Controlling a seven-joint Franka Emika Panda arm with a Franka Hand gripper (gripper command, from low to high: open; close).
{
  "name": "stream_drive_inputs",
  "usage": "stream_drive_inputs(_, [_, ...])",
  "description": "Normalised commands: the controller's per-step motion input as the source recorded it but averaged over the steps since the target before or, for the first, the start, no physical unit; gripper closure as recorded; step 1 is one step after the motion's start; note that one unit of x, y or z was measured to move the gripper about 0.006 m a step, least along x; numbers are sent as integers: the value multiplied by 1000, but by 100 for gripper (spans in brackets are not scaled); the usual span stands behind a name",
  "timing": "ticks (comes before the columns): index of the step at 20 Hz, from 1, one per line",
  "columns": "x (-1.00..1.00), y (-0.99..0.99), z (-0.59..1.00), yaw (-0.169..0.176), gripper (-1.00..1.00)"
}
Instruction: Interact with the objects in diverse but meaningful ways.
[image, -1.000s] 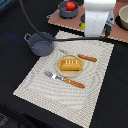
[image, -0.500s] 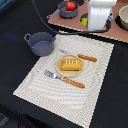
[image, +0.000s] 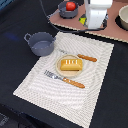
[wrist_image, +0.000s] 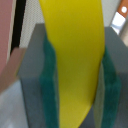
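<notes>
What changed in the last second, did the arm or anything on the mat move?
The gripper sits slightly further toward the exterior view's left than a second ago; it holds the yellow banana. The bread loaf, grey pot, fork, knife and tomato stayed put.

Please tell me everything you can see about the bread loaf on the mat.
The bread loaf is golden yellow with pale ridges across its top, and looks like smooth plastic. It lies flat on a small round plate near the middle of the striped placemat. A fork and a knife, both orange-handled, lie on either side. Only the plate seems to touch it.
</notes>
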Motion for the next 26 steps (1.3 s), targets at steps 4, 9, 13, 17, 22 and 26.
stream_drive_inputs(4, [-492, 168, -551, 30, 100])
stream_drive_inputs(9, [-332, -44, -180, 0, 100])
stream_drive_inputs(13, [-305, -118, -166, 0, 100])
stream_drive_inputs(17, [-256, -121, -240, -12, 100])
stream_drive_inputs(22, [-1, -152, -178, -52, 100])
stream_drive_inputs(26, [9, -151, -262, -48, 100])
